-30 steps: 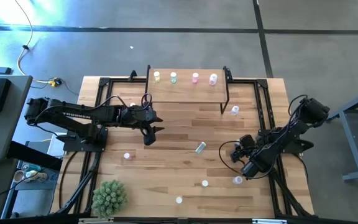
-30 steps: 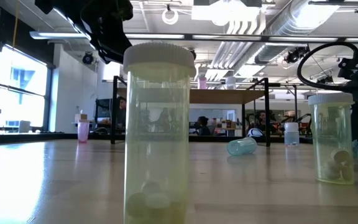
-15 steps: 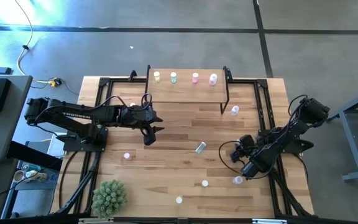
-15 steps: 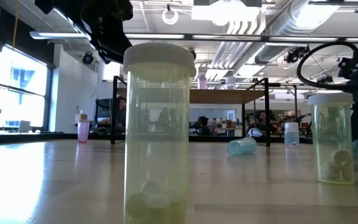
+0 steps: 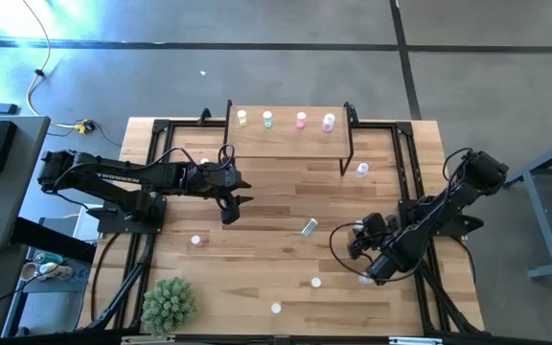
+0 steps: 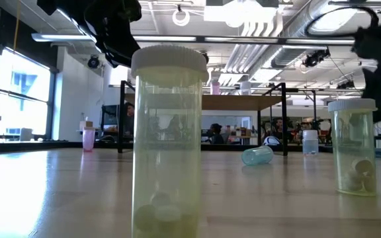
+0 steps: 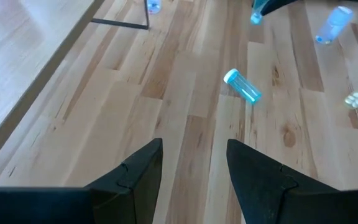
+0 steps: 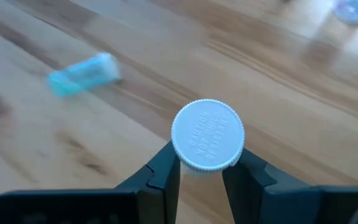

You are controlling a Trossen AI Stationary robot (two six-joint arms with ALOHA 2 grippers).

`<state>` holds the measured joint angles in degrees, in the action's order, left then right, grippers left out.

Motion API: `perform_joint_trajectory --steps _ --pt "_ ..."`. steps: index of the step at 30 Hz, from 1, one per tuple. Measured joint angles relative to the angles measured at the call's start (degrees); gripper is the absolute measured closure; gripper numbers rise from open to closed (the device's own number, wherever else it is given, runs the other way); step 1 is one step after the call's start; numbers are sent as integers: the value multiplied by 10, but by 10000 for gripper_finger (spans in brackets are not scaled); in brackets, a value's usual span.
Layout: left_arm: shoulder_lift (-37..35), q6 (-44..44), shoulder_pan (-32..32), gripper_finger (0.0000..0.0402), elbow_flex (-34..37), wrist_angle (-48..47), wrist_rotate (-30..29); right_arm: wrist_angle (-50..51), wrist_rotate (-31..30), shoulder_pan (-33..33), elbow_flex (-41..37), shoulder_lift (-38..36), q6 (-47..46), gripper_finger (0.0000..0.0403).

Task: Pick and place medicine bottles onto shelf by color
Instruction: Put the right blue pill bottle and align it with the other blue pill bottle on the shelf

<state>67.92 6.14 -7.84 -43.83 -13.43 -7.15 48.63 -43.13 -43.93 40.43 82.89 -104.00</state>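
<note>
- Wood-plank tabletop [image 5: 276, 206] sat on a grey concrete floor, with black frame rails along its left and right sides.
- The bottle with a white cap [image 8: 207, 134] stood pinched between the right gripper's [image 8: 201, 167] two dark fingers, the pads pressed to its sides just below the cap; the claw was clenched on it, over the table's right half, about midway front to back.
- A green bottle [image 5: 309, 226] lay on its side near the table's middle, to the left of that gripper.
- Two more bottles, a yellow one [image 5: 315, 283] and another yellow one [image 5: 276, 308], stood upright toward the near edge, well apart from each other.
- Two pink bottles [image 5: 195, 241] stood apart on the left half of the table.
- A lavender bottle [image 5: 361, 170] stood just beside the shelf's right front leg.
- The shelf [image 5: 286, 139] stood at the far side of the table, carrying four bottles in a row along its far edge: yellow [image 5: 242, 118], green [image 5: 267, 119], pink [image 5: 301, 120] and pale lavender [image 5: 329, 122].
- The left gripper [image 5: 230, 207] hung over the table's left-centre, its fingers [image 7: 138, 171] parted with bare wood between them, holding nothing.
- A spiky green plant [image 5: 169, 304] sat at the near left corner.
</note>
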Motion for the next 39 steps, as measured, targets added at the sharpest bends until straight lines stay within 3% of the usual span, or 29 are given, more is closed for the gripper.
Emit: perform_joint_trajectory --steps 5,15,22,29,39 --pt "0 -8 0 232 0 0 28 0 -3 38 53 0 81 311" --pt "2 -42 10 232 0 39 88 -37 6 132 158 0 339 311" --pt "37 -76 20 232 0 124 128 -111 83 196 198 0 531 311" --pt "86 -90 20 232 0 193 128 -206 173 247 217 0 690 312" --pt "138 -81 20 232 0 308 127 -274 289 317 241 0 820 312"
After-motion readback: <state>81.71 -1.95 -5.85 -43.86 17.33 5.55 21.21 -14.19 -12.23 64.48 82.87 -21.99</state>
